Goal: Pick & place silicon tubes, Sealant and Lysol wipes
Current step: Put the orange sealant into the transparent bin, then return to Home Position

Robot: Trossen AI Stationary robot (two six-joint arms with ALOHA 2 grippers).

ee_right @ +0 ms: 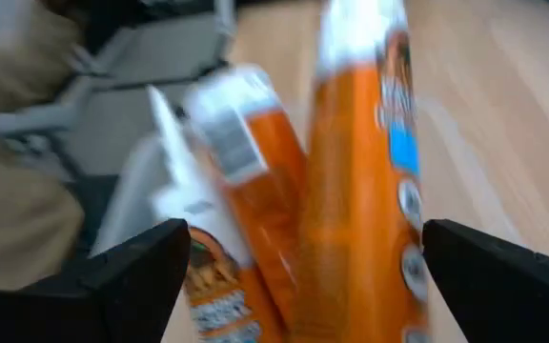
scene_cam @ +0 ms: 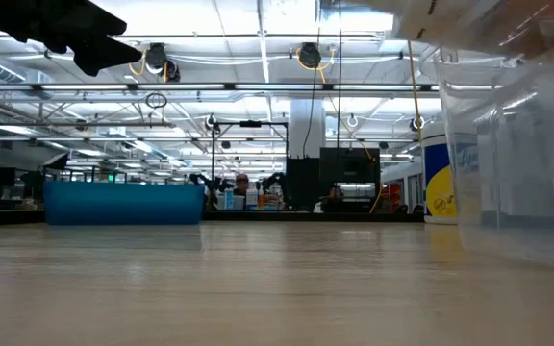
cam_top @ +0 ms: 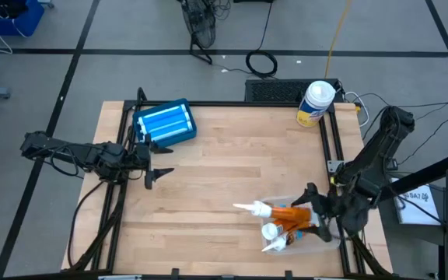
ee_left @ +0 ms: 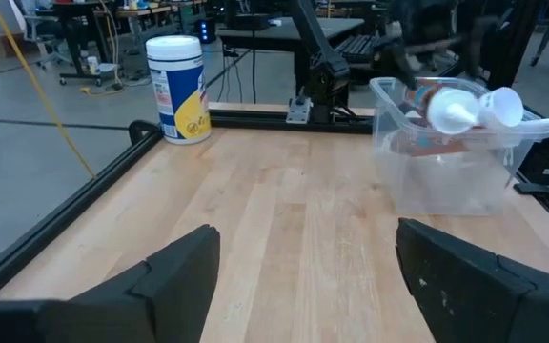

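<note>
**Desk:** What sits closest to the table's front edge?

**Photographer:** A clear plastic bin (cam_top: 298, 233) at the front right corner, holding the orange sealant tubes (cam_top: 290, 218) with their white nozzles pointing toward the table's middle. One nozzle pokes out over the bin's rim. The right gripper (cam_top: 323, 211) hangs over the bin, its fingers spread wide and holding nothing. Seen from that arm's wrist, three orange tubes (ee_right: 351, 191) show, the nearest between the parted fingers (ee_right: 132, 272).

**Desk:** And the other arm?

**Photographer:** The left gripper (cam_top: 155, 166) hovers over the left edge of the wooden table (cam_top: 224, 179), about midway back. Its fingers (ee_left: 174, 272) stand apart and hold nothing; bare wood shows between them.

**Desk:** Where are the Lysol wipes?

**Photographer:** Upright at the far right corner, against the black frame rail (cam_top: 329, 140). The Lysol wipes (cam_top: 315, 103) canister shows its yellow label and white lid, and stands well apart from both grippers. The left wrist camera also catches it (ee_left: 179, 88) across the table, with the bin (ee_left: 446, 162) on the other side of the frame.

**Desk:** Anything else at the back?

**Photographer:** A blue tray (cam_top: 164, 123) rests at the far left corner, slightly turned, near the left arm. From table height it reads as a low blue box (scene_cam: 123, 203) in the distance.
</note>
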